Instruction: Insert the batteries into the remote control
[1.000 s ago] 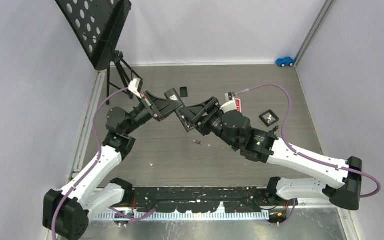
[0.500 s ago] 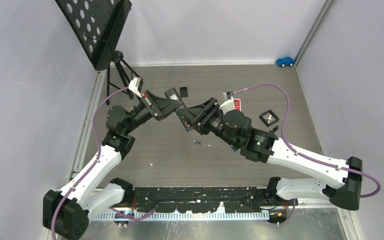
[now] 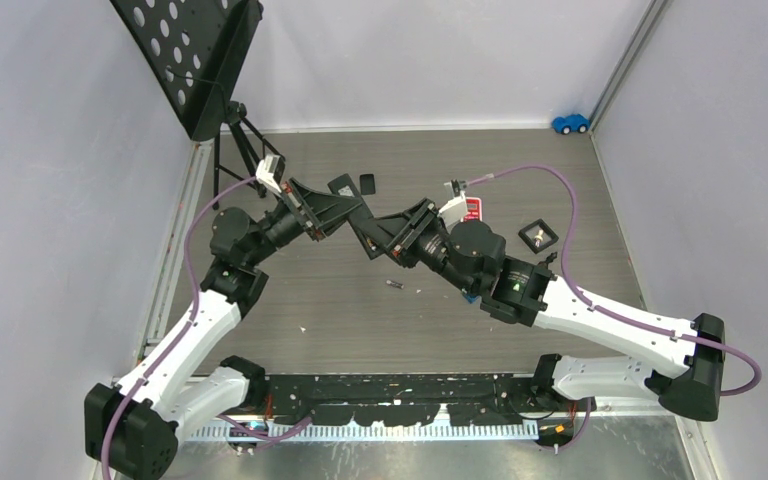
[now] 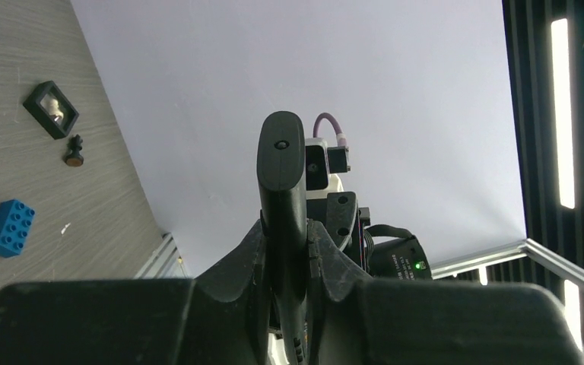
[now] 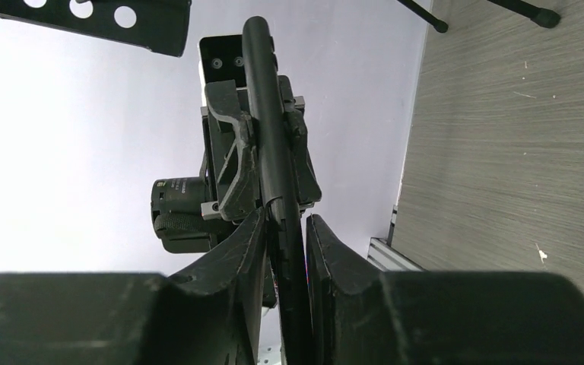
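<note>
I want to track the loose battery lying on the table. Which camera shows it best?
Top external: the small dark battery lies in the open on the table. Neither wrist view shows it. Each looks along the remote, which is held edge-on.

1. A grey wood-grain table [image 3: 340, 300] carries a small black square frame [image 3: 538, 235].
2. A red-and-white card [image 3: 474, 208] lies just left of the frame.
3. A dark battery [image 3: 393, 284] lies well left of the frame, nearer the arm bases.
4. A blue toy car [image 3: 570, 123] sits beyond the frame, by the far wall.
5. A blue block [image 4: 7, 227] lies near the frame.
</note>
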You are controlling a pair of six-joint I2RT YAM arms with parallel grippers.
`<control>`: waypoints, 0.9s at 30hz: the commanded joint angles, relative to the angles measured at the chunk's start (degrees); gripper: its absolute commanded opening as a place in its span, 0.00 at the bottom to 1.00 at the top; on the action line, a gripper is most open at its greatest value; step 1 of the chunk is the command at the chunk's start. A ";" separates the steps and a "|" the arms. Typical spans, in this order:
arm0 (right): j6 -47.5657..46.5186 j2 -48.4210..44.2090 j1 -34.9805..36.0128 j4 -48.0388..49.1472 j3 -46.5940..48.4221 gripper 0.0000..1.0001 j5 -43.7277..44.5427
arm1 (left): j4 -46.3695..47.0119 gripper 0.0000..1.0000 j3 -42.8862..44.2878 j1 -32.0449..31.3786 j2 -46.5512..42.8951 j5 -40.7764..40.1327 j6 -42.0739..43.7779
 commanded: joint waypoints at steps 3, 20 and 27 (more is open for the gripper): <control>-1.20 -0.20 -0.12 1.76 -0.77 0.26 -0.83 | -0.60 0.00 4.02 -0.18 -2.07 0.74 1.07; -10.93 -13.14 -0.96 -8.43 -5.56 0.74 5.27 | -13.97 0.00 -0.77 -0.09 -7.37 1.29 24.11; -10.20 -13.08 -3.45 -32.06 -1.09 0.69 15.92 | -23.28 0.00 -3.53 -0.09 -16.72 3.79 39.95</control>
